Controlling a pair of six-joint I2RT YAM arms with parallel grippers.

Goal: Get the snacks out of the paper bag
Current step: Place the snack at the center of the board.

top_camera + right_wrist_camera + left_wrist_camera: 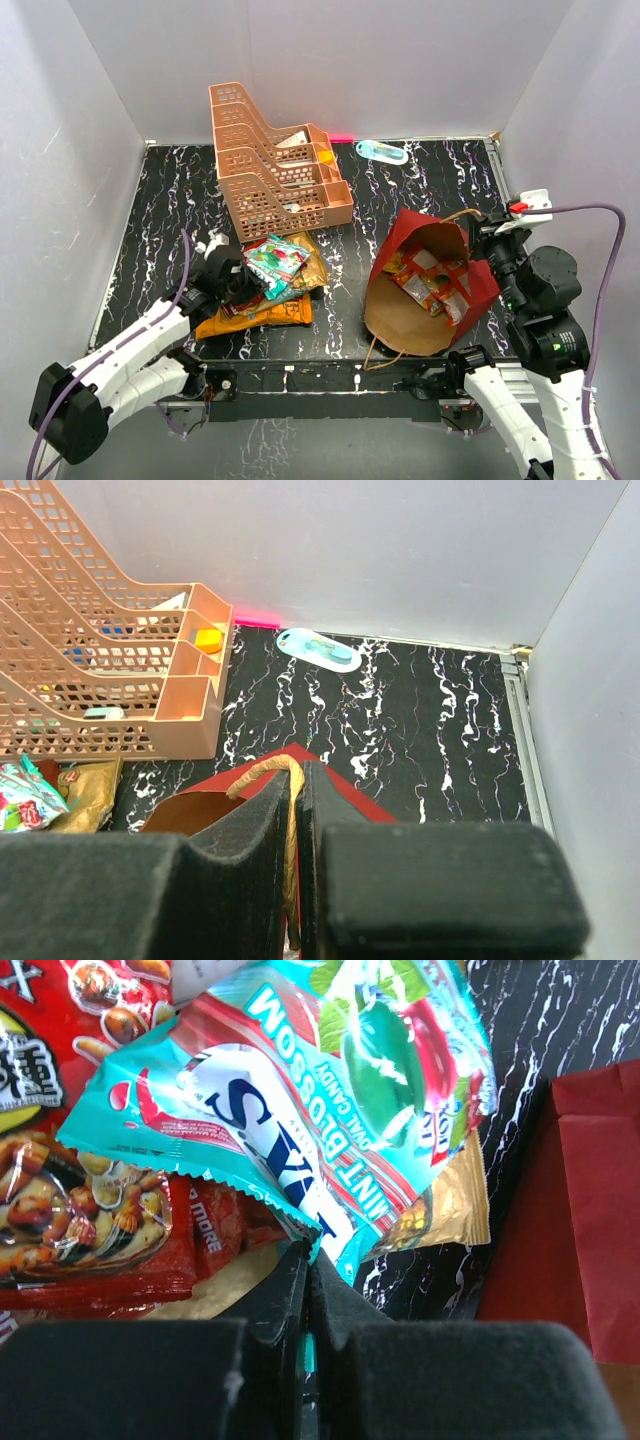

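Note:
The paper bag, red outside and brown inside, stands open at the right. It holds several red and orange packets. My right gripper is shut on the bag's twine handle and red rim at its far right edge. My left gripper is shut on the edge of a teal mint candy packet over a pile of snacks left of the bag. The pile has a red nut packet, a tan-gold chip bag and an orange chip bag.
A peach tiered tray rack stands behind the snack pile and also shows in the right wrist view. A small blue-green flat package lies by the back wall. Grey walls enclose the black marbled table.

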